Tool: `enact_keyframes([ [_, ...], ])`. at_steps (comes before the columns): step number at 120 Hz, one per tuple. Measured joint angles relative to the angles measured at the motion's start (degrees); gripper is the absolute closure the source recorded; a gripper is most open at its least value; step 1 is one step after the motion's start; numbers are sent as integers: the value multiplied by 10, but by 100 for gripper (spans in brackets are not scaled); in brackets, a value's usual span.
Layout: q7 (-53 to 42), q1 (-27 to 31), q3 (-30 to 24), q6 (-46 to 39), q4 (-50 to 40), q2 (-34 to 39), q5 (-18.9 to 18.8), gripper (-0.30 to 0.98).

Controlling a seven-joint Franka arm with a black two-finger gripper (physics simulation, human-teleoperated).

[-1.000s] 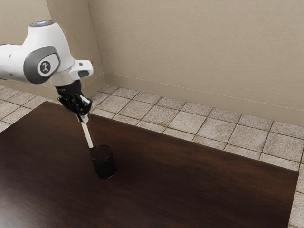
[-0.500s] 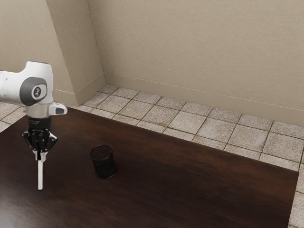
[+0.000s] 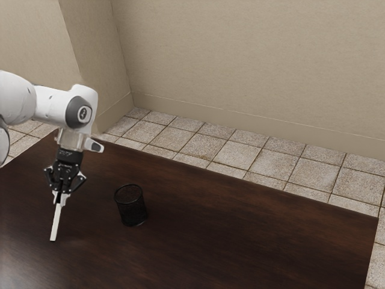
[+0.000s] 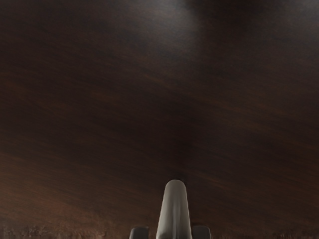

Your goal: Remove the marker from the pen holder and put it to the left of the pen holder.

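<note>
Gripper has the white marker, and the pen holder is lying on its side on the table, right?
Not quite: the pen holder isn't on its side; the exterior view shows it standing upright on the table. The gripper does have the white marker.

From the side of the arm (image 3: 57, 108), the exterior camera looks down across the wooden bench (image 3: 240, 241) toward the tiled floor (image 3: 231, 155) and far wall (image 3: 252, 60); the wrist camera, closer, faces the benchtop. Both share the marker (image 3: 56, 224) and wood beside it.
</note>
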State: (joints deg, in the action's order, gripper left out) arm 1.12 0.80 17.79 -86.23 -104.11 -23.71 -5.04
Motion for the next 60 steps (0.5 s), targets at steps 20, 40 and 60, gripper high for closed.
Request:
enact_keyframes([
  [20, 7, 8, 3, 65, 1, -17, 17, 76],
  [40, 23, 9, 3, 119, -4, -28, 22, 76],
  [60, 35, 9, 2, 141, -4, -32, 27, 54],
])
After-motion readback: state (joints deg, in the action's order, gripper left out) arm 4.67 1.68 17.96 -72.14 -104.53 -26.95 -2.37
